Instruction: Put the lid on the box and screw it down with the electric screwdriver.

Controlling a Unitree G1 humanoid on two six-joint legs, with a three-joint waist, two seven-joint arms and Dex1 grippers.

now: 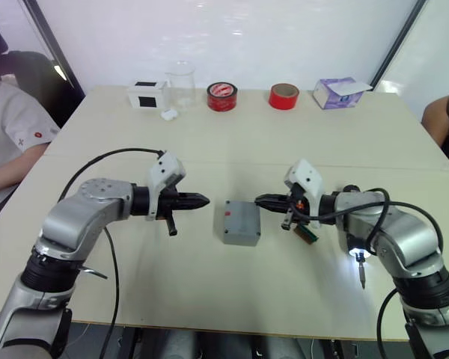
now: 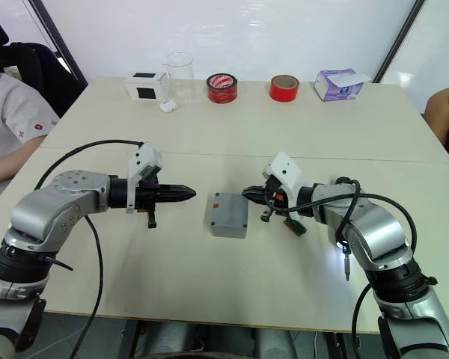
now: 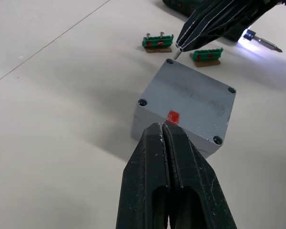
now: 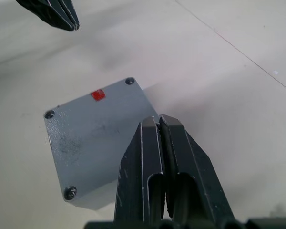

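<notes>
Both closed tools [image 1: 202,200] [image 1: 260,200] flank lid's [image 1: 238,217] edges.

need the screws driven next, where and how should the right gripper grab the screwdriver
Judging by its pose, grip the black body of the screwdriver, above the lit tip. It lies on the table near the robot's right arm, its bit toward the near edge, so come from above, fingers across its round body. The right gripper, now shut, must open first.

Head stereo pair looks forward and down over the table [image 1: 209,299], mid-distance. Each wrist camera looks along its own gripper, close. All views share the lid [image 3: 190,102] on the box [image 1: 239,223].
</notes>
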